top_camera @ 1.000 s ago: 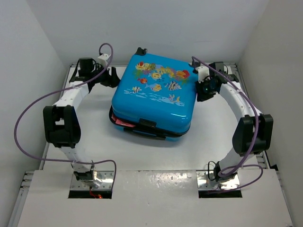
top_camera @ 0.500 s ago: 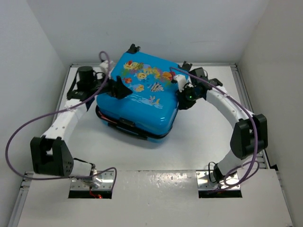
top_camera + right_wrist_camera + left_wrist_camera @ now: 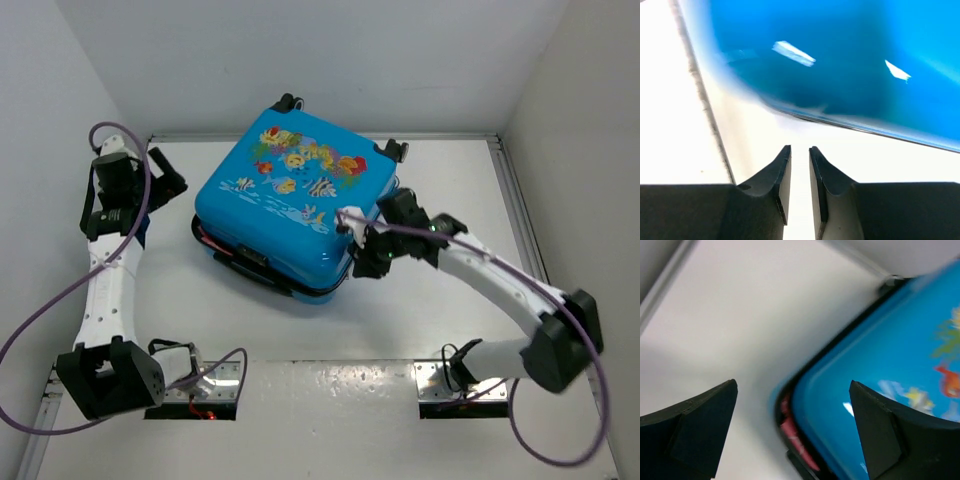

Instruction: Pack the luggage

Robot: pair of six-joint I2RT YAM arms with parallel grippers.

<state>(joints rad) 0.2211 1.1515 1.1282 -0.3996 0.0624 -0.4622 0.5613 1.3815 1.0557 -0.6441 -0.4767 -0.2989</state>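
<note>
The blue fish-print luggage (image 3: 290, 200) lies flat at mid table with its lid down. Its near seam gapes slightly, and something pink (image 3: 790, 427) shows in the gap. My left gripper (image 3: 165, 182) hovers left of the case, apart from it, open and empty. In the left wrist view (image 3: 792, 384) the case's left edge (image 3: 900, 365) lies below and ahead of the wide-apart fingers. My right gripper (image 3: 365, 255) is at the case's near right corner, with its fingers nearly together and nothing between them. In the right wrist view (image 3: 800, 147) the blue shell (image 3: 840, 50) is just ahead.
The white table (image 3: 420, 310) is walled at the back and on both sides. The case's black wheels (image 3: 288, 102) point toward the back wall. A raised table rim (image 3: 515, 200) runs along the right side. Purple cables loop off both arms.
The luggage has slid and turned to the left. My left arm has pulled back left, off the case. My right arm has swung down to its near right corner.
</note>
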